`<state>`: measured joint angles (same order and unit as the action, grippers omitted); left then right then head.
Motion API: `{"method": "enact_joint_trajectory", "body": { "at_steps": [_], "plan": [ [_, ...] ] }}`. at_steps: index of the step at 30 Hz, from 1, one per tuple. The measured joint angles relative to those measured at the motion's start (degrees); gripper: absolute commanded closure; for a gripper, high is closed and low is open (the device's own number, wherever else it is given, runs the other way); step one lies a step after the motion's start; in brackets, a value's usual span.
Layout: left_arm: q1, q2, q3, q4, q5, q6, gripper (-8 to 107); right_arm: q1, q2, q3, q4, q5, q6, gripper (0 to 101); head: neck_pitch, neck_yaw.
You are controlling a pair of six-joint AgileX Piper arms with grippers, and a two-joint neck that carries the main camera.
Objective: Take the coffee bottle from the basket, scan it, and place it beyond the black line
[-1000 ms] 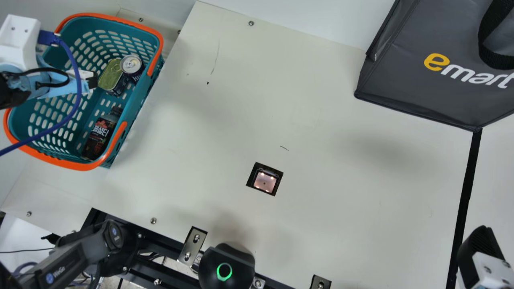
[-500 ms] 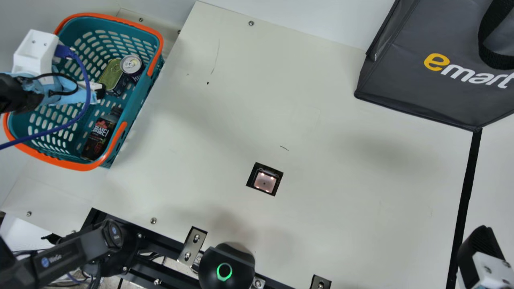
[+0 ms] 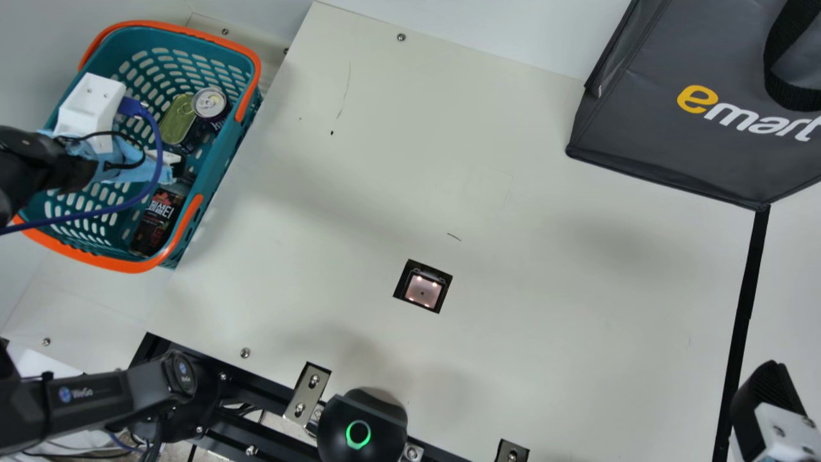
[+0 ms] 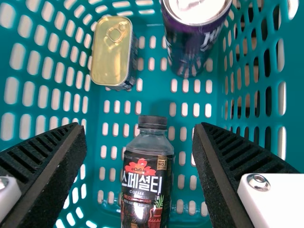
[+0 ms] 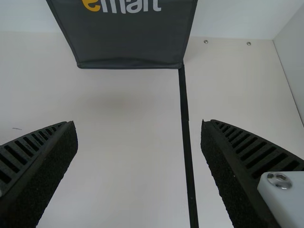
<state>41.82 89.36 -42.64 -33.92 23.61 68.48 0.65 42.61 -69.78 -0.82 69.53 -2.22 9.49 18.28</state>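
Bottle (image 3: 152,224) noted in basket (image 3: 96,258), main view's left side; left gripper (image 4: 139,135) found spread. Smooth, moderately heavy, slightly yielding body is judged; mid-label grip is advised.

Here's the black left arm (image 3: 29,160), round blue badge (image 3: 65,394) on its casing, chunky white housing (image 3: 90,109), pale blue wrapping (image 3: 118,163), bright blue cable (image 3: 158,151), thin black wire (image 3: 102,133), ribbed black fingers (image 4: 52,156), silver screw (image 4: 259,182) gleaming on white
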Motion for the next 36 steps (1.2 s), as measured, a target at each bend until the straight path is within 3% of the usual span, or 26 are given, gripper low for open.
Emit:
{"method": "enact_joint_trajectory", "body": {
  "at_steps": [18,36],
  "plan": [
    [-0.4,9.1,1.0,-10.1,-5.7,12.8,9,0.0,0.0,0.0,0.0,0.0,0.0,10,-0.1,0.0],
    [-2.1,17.5,-2.9,-8.5,-8.8,11.2,9,0.0,0.0,0.0,0.0,0.0,0.0,10,-0.1,0.0]
  ]
}}
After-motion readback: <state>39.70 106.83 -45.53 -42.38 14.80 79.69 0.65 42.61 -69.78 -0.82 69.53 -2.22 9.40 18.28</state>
